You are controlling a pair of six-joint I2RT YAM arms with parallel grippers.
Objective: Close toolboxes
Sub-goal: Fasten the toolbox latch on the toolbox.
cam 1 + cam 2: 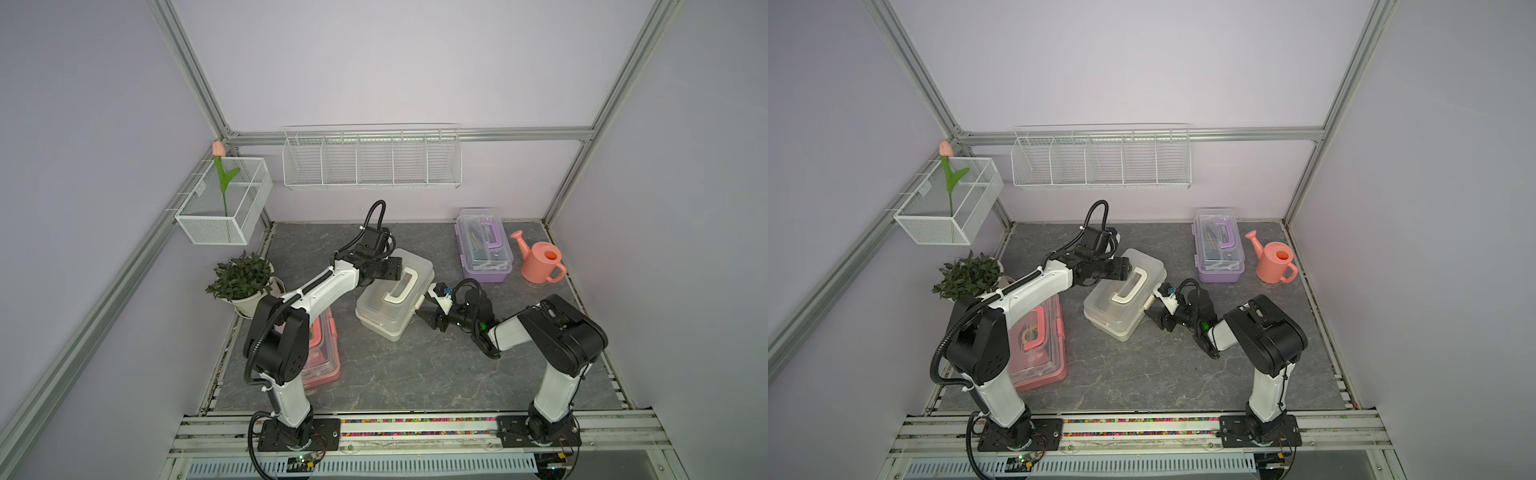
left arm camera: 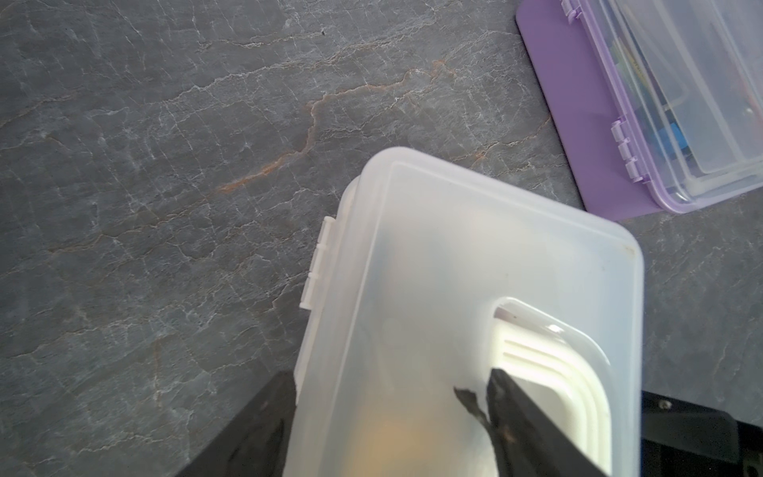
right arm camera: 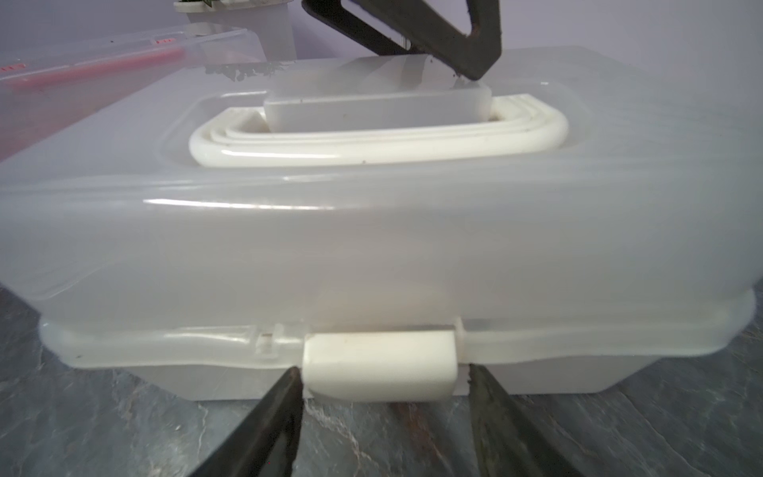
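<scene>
Straddling glossy latch (rounded); white toolbox frosted.

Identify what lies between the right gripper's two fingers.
The front latch of the white toolbox lies between the open right gripper's fingers, shown in the right wrist view; contact cannot be told.

On the table, the central toolbox sits mid-surface. The far toolbox stands at 1 o'clock, with the watering can just beside it at its 3 o'clock. The near toolbox lies at 8 o'clock, and the potted plant is behind it at 10 o'clock.
</scene>
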